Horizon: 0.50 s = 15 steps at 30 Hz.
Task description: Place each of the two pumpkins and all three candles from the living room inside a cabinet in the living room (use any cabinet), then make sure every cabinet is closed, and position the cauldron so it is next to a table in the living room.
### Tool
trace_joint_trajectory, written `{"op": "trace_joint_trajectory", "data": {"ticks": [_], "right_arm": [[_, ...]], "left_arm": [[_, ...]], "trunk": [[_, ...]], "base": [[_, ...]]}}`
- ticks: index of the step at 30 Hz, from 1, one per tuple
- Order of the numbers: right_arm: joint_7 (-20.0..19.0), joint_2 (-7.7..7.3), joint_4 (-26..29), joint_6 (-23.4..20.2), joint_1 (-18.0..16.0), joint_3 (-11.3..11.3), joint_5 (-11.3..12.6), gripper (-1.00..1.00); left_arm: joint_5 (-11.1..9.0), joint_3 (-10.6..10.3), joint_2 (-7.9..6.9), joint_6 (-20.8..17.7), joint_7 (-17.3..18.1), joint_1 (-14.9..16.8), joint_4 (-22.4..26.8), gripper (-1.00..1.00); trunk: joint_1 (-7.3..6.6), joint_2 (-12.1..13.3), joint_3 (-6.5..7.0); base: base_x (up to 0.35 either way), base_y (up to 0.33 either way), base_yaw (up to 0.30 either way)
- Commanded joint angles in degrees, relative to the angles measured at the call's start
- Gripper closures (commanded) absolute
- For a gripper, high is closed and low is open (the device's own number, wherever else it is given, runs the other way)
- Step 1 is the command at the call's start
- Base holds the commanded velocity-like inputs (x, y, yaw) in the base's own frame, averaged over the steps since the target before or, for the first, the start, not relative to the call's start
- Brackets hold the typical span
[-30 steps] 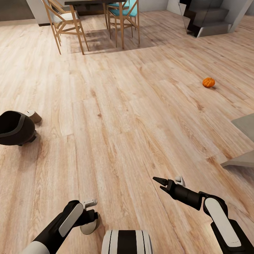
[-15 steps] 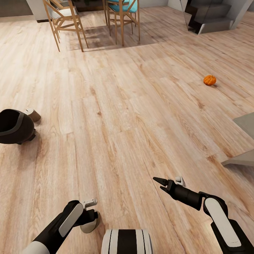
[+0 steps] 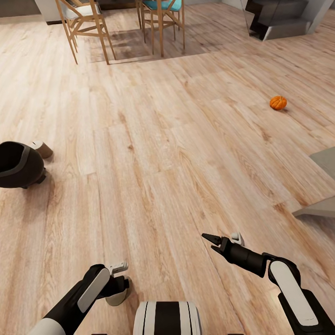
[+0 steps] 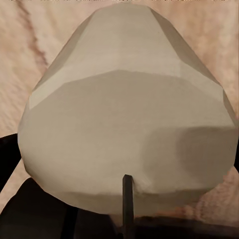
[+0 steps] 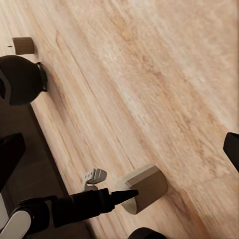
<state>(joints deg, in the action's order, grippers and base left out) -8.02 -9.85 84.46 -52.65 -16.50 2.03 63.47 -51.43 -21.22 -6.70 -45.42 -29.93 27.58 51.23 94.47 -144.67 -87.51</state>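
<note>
A candle (image 3: pixel 115 298) sits between the fingers of my left gripper (image 3: pixel 120 284), which is shut on it low at the front left; up close the candle (image 4: pixel 129 124) is a pale blunt cylinder. The same held candle (image 5: pixel 145 186) appears in the right wrist view. My right gripper (image 3: pixel 209 242) hangs open and empty above bare floor. The black cauldron (image 3: pixel 18 165) stands on the floor at the far left, with a second candle (image 3: pixel 42 149) just behind it. One orange pumpkin (image 3: pixel 278 102) lies on the floor far to the right. The cabinet is out of view.
Wooden chairs (image 3: pixel 83 23) and teal-seated chairs (image 3: pixel 163 14) stand around a table at the back. Dark stairs (image 3: pixel 279 21) rise at the back right. A pale grey furniture corner (image 3: pixel 321 186) juts in at the right edge. Wide plank floor lies between.
The whole view has shifted a little, so the chairs, the cauldron and the pumpkin sit slightly differently in the picture. Both arms keep the same pose, the candle still held.
</note>
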Motion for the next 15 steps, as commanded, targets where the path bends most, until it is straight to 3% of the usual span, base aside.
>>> {"op": "trace_joint_trajectory", "data": {"ticks": [1,6,7,15], "right_arm": [[-0.6,0.01,0.0,-0.3,0.0,0.1,-0.5,-1.0],[-0.6,0.01,0.0,-0.3,0.0,0.1,-0.5,-1.0],[-0.6,0.01,0.0,-0.3,0.0,0.1,-0.5,-1.0],[-0.6,0.01,0.0,-0.3,0.0,0.1,-0.5,-1.0]], "left_arm": [[-0.6,-0.2,-0.07,0.0,-0.6,0.0,0.1,-1.0],[-0.6,-0.2,-0.11,0.0,-0.6,0.0,0.1,-1.0],[-0.6,-0.2,-0.12,0.0,-0.6,0.0,0.1,1.0],[-0.7,-0.2,-0.12,0.1,-0.6,0.0,0.1,1.0]], "trunk": [[-0.01,0.0,-0.03],[-0.01,0.0,-0.03],[-0.01,0.0,-0.03],[-0.01,0.0,-0.03]], "base": [[0.0,0.0,0.0],[0.0,0.0,0.0],[0.0,0.0,0.0],[0.0,0.0,0.0]]}}
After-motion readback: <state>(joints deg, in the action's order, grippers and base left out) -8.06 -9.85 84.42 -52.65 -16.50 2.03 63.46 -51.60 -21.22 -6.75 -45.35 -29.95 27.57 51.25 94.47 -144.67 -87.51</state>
